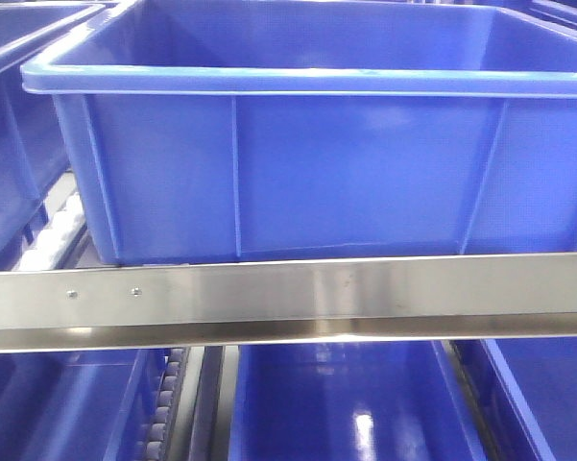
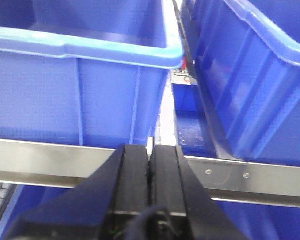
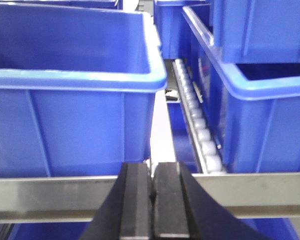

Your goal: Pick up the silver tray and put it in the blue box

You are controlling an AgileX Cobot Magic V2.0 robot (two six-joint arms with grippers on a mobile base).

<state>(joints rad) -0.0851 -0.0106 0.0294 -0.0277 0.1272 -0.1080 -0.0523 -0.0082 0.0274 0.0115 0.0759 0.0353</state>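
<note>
— Several blue crates fill the front view: how many do you count?
— At least six. One at far left (image 1: 19,144), the big blue box (image 1: 298,163) in the middle on the upper level, a corner at top right, and three more below the steel rail (image 1: 288,303).
— Anything inside them?
— The blue box's floor is hidden behind its wall, so I cannot tell. The lower crate (image 1: 355,403) shows only a bare, glossy floor. No silver tray shows in any view.
— And the shelf?
— White rollers (image 3: 197,125) run between crates on a steel-framed rack.
— The jaws?
— Left gripper (image 2: 150,150): pressed together, nothing between. Right gripper (image 3: 152,172): likewise closed and empty, both just before the rail.
</note>
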